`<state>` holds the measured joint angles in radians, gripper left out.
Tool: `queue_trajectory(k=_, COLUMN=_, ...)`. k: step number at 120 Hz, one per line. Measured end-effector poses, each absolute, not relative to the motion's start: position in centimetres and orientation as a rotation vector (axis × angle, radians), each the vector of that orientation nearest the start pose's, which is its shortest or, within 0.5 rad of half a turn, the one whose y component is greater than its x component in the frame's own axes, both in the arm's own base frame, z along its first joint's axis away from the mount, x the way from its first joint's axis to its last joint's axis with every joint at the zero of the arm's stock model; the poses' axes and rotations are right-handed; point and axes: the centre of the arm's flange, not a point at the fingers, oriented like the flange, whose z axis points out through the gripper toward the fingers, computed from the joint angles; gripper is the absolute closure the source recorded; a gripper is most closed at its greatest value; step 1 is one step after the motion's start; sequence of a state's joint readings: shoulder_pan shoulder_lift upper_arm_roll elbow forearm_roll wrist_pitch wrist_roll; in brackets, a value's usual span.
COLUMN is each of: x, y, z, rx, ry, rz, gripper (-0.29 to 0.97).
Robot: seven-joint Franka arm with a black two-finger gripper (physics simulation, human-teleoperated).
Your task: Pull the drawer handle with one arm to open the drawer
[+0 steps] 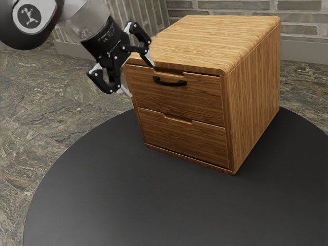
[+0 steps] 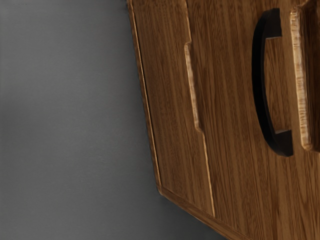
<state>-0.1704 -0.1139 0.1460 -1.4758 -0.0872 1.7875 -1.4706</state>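
In the exterior view we are at the approach: our gripper (image 1: 138, 77) hangs with its fingers spread, holding nothing, at the cabinet's (image 1: 251, 77) front corner. That is just to the exterior view's left of the black handle (image 1: 169, 82) on the top drawer (image 1: 195, 100) (shut, by the look of it). The arm reaches in from the upper left, hand tilted toward the drawer face. In the wrist view the handle (image 2: 258, 80) sits off-centre of the hand, so next we judge we must shift across, straddle the bar, clamp and pull outward.
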Motion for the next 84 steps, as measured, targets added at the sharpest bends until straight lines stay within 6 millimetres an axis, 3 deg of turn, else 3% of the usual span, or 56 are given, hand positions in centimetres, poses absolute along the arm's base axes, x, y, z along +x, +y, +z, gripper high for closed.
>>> queue_trajectory(k=13, x=54.2, y=2.1, z=74.4, rx=-2.523, ry=-2.4, rz=-0.529, gripper=0.1)
queue_trajectory(k=24, x=54.5, y=3.5, z=74.4, rx=-2.489, ry=-2.436, rz=-0.603, gripper=0.11)
queue_trajectory(k=48, x=55.3, y=3.3, z=72.1, rx=-2.483, ry=-2.439, rz=-0.633, gripper=0.15)
queue_trajectory(k=84, x=57.4, y=2.3, z=70.4, rx=-2.495, ry=-2.438, rz=-0.696, gripper=0.24)
